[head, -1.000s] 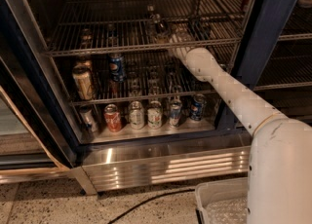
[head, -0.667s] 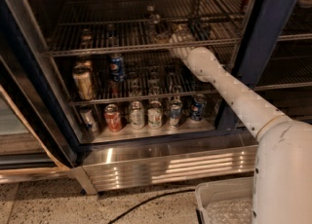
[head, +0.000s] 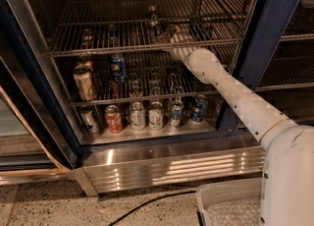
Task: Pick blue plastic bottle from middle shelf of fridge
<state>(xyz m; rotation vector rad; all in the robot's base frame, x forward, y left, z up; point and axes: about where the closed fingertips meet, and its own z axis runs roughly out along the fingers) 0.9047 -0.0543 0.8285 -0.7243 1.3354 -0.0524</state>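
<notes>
We note the gripper inside the fridge, near the front edge of the wire rack. It is just right of the upright blue plastic bottle. Clenched or released, we cannot tell.

Upright blue plastic bottle beside gripper

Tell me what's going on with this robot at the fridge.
The robot's arm reaches into the open fridge, its gripper at the middle wire shelf, right beside the blue plastic bottle standing there. Whether it has hold of the bottle cannot be made out. Cans sit on the shelves below.
</notes>
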